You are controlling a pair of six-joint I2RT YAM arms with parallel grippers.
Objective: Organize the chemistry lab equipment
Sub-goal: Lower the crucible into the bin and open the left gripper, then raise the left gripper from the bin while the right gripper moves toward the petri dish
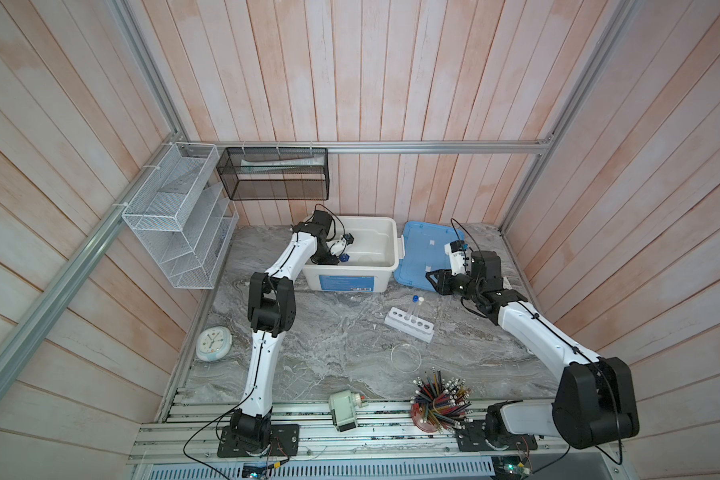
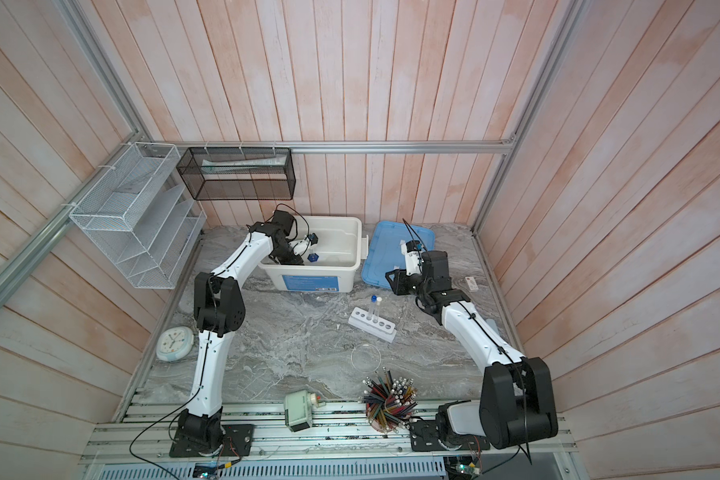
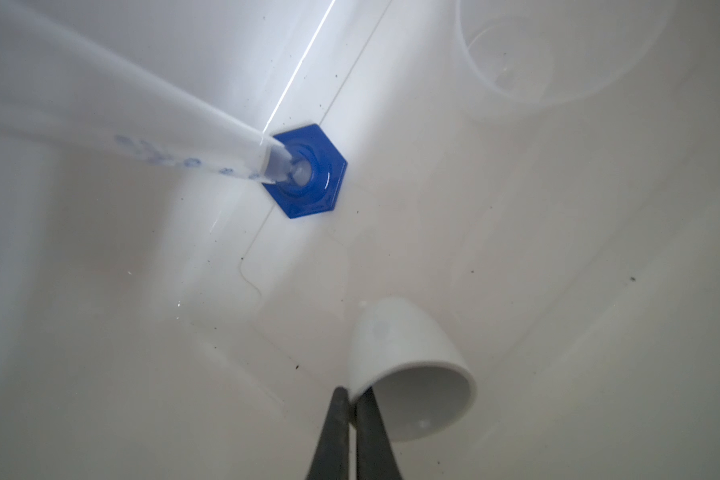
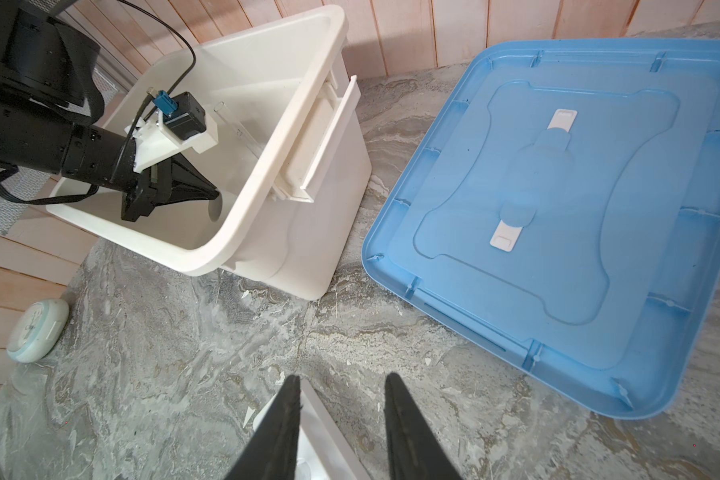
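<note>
Here left end effector point(image 3: 352, 392) pinches white cup point(image 3: 408, 361) rim.

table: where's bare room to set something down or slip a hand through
Widest bare patch of the table: between the left arm, the white bin and the rack. Crowded front right: clear dish, pencil cup, right arm.

Soft, even light; fisheye-warped edges

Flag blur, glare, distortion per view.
Left wrist: cylinder goes soft near the lens, white cup sharp, thin glare streak on the bin wall. Both top views: wall planks splay outward, wide-angle; clear dish barely visible. Right wrist: sharp, lid edges curved.
</note>
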